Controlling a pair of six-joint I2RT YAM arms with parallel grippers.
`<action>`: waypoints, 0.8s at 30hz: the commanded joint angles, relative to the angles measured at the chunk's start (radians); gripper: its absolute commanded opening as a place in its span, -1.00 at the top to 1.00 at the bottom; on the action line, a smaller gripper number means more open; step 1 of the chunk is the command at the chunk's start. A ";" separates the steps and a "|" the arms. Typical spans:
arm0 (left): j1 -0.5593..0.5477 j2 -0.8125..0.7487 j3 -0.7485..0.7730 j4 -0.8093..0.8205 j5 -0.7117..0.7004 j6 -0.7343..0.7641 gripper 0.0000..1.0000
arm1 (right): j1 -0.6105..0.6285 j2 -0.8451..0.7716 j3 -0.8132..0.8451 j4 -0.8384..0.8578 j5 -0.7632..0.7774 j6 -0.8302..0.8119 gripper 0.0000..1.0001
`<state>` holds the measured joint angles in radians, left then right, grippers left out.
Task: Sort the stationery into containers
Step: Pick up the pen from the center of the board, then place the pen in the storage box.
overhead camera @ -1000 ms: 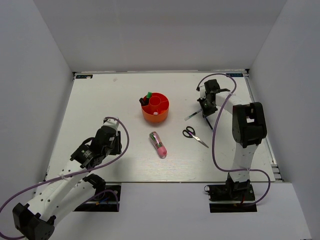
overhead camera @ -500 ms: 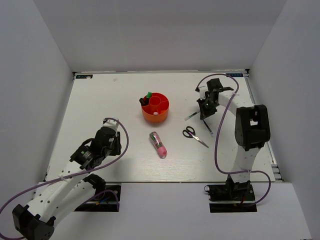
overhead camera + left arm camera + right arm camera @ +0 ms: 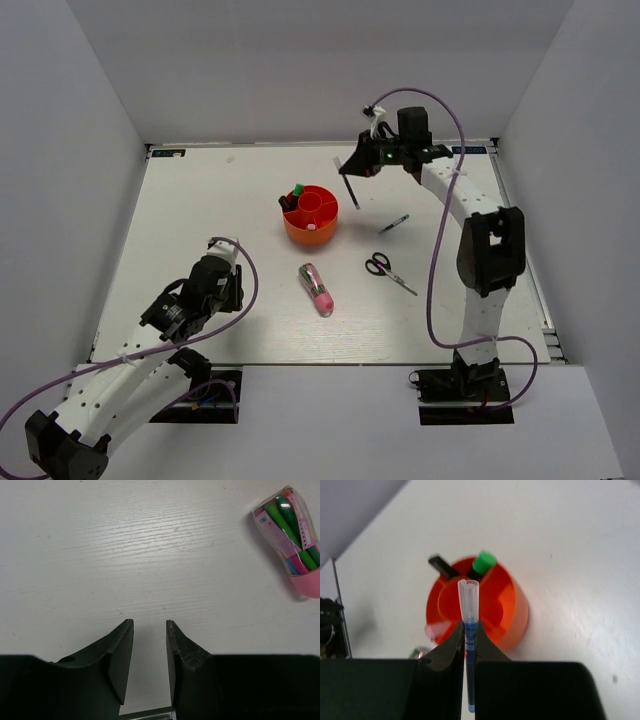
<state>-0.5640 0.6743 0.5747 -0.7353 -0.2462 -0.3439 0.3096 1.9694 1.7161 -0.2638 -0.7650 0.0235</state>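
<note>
My right gripper (image 3: 357, 166) is raised above the table, just right of and behind the orange-red organiser (image 3: 322, 233). It is shut on the thin clear pen (image 3: 350, 188), which hangs slanting down from the jaws. In the right wrist view the pen (image 3: 469, 596) points at the organiser (image 3: 515, 611), which holds a green marker (image 3: 484, 561) and a black-capped item (image 3: 441, 565). The scissors (image 3: 389, 269) and the clear, pink-ended case of coloured pens lie on the table. My left gripper (image 3: 149, 625) is open over bare table, left of the pen case (image 3: 291, 542).
A short dark stick-like mark or item (image 3: 393, 224) lies right of the organiser, above the scissors. White walls enclose the table (image 3: 200, 210) on three sides. My left arm (image 3: 190, 305) rests low at the front left.
My right gripper has lifted the thin clear pen off the table and carried it up and left, toward the organiser. The left arm has not moved.
</note>
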 commanded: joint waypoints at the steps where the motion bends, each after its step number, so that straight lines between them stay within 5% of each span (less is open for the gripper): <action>1: 0.007 -0.005 -0.007 0.022 0.007 0.022 0.14 | 0.003 0.109 0.102 0.363 -0.143 0.202 1.00; 5: 0.006 0.005 -0.010 0.028 0.008 0.031 0.14 | -0.001 0.201 0.123 0.758 -0.157 0.385 1.00; 10: 0.007 0.024 -0.003 0.020 -0.002 0.034 0.14 | 0.003 0.321 0.315 0.693 -0.168 0.385 1.00; 24: 0.009 0.016 -0.007 0.020 -0.005 0.032 0.14 | 0.051 0.325 0.194 0.811 -0.195 0.420 1.00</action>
<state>-0.5636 0.7029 0.5690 -0.7254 -0.2470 -0.3176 0.3405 2.3123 1.9160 0.4801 -0.9352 0.4442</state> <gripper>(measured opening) 0.433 0.049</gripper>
